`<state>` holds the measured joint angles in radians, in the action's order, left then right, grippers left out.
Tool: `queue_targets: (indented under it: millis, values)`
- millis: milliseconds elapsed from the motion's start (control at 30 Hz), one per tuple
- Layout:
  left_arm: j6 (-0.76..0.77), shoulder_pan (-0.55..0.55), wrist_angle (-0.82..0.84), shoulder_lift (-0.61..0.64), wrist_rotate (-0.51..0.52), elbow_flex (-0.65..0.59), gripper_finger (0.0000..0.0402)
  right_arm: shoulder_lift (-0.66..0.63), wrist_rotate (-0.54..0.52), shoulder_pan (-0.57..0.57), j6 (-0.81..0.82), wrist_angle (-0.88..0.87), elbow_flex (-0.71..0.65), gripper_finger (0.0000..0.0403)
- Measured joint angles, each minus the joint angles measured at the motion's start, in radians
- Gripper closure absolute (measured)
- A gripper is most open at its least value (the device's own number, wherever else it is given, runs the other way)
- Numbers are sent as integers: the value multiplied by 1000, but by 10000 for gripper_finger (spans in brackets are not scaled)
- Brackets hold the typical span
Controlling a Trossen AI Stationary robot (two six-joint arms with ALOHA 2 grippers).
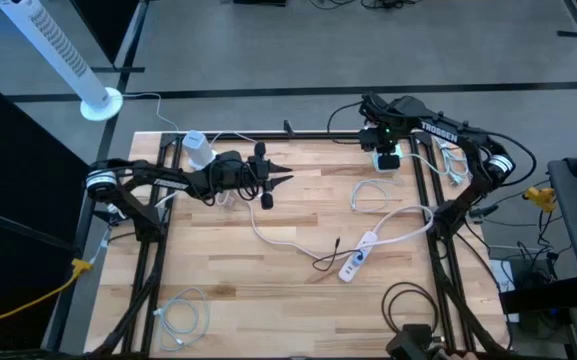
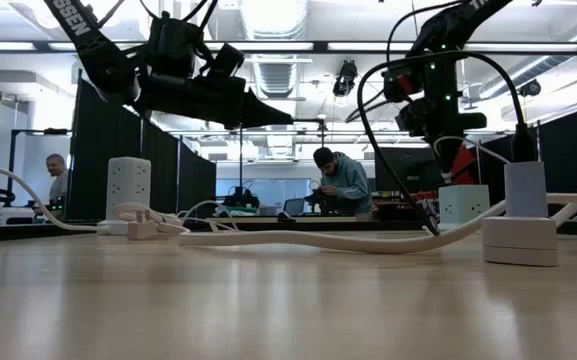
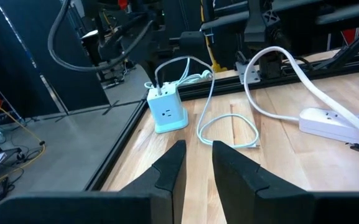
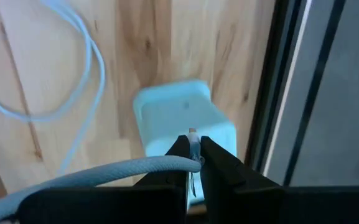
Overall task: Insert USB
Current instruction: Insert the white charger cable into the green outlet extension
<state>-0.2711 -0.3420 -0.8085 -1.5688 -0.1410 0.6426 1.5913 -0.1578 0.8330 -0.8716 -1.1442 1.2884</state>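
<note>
Hovering over the far-right charger [image 4: 182,121], right gripper [image 4: 193,151] clenches the USB plug [image 4: 193,142], long axis pointing down at it. Left gripper [image 3: 196,163] waits near mid-table, jaws slightly apart, empty.

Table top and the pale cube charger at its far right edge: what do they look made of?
The table top looks like light wood, butcher-block style: joined planks with visible grain and knots, satin finish. The pale cube charger seems moulded plastic: smooth, matte, rounded corners. The right gripper holds a white cable's plug just above it.
</note>
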Motion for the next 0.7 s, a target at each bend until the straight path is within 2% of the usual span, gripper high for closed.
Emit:
queue_targets:
  millis: [100, 700]
  values:
    - [0, 0, 0, 0, 0, 0, 336, 0, -26, 1, -7, -30, 0, 392]
    - [18, 0, 12, 0, 0, 0, 334, -2, -12, 12, -36, -18, -43, 392]
